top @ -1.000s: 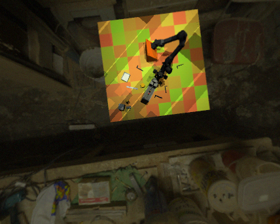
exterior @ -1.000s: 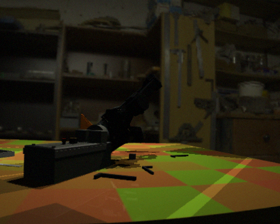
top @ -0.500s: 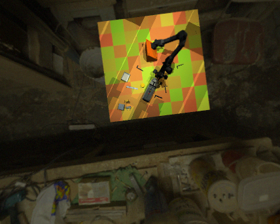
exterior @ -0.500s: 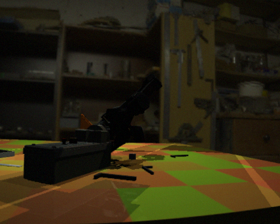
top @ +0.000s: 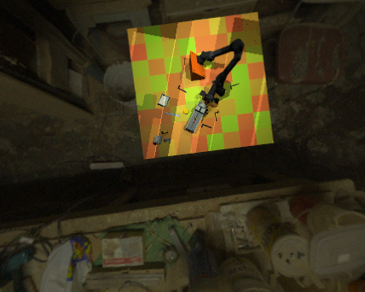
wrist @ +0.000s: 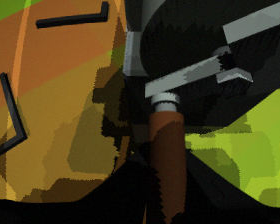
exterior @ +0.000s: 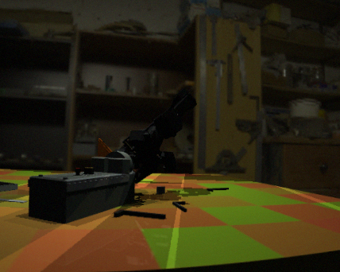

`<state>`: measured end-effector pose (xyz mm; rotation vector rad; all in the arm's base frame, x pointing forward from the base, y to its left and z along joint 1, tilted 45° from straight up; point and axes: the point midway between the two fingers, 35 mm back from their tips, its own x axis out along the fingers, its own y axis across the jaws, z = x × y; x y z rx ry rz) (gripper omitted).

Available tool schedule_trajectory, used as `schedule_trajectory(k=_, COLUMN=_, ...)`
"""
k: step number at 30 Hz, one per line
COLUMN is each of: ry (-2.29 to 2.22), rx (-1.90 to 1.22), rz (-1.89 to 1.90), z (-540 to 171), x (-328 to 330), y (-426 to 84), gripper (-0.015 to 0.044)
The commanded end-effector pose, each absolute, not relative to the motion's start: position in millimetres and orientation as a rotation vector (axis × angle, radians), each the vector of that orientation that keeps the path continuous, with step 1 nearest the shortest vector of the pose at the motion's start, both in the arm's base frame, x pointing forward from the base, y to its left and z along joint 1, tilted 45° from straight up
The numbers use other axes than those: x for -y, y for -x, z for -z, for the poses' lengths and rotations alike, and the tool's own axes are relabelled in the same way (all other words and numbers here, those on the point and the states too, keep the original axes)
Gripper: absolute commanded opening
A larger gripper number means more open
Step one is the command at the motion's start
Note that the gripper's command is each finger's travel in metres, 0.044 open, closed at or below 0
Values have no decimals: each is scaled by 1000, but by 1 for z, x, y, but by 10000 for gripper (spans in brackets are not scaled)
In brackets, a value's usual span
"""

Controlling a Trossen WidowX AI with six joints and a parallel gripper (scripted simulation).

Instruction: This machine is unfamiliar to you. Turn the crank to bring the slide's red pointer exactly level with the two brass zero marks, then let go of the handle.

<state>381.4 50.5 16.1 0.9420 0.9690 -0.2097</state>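
The machine, a long grey box (top: 192,125) (exterior: 96,195) with a rounded end housing, stands on the checkered table. A small red spot (top: 194,121) (exterior: 77,170), likely the pointer, shows on its top; its level against the brass marks is too small and dark to read. At the housing end, a pale crank arm (wrist: 188,76) carries a brown cylindrical handle (wrist: 167,132). My gripper (wrist: 160,148) is shut on that handle; its dark fingers lie on both sides of it. In the exterior view the machine and the dark arm hide the handle.
An orange block (top: 197,69) stands by the arm's base. Black L-shaped keys (top: 206,125) (exterior: 141,215) (wrist: 73,21) lie around the machine. A white tray (top: 163,100), a grey strip (top: 172,114), a yellow piece (top: 185,111) and a grey part (top: 157,139) lie on its other side.
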Motion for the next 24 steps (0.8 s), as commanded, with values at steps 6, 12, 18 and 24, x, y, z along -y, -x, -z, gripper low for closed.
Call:
schedule_trajectory(k=6, ry=-944, rx=-951, rz=199, z=-27, x=-47, y=-385, gripper=0)
schedule_trajectory(k=12, ry=-944, rx=-951, rz=199, z=-30, x=-45, y=-385, gripper=0)
schedule_trajectory(k=18, ry=-944, rx=-950, rz=199, z=-33, x=-43, y=-385, gripper=0)
schedule_trajectory(k=24, ry=-944, rx=-950, rz=199, z=-37, x=-39, y=-385, gripper=0)
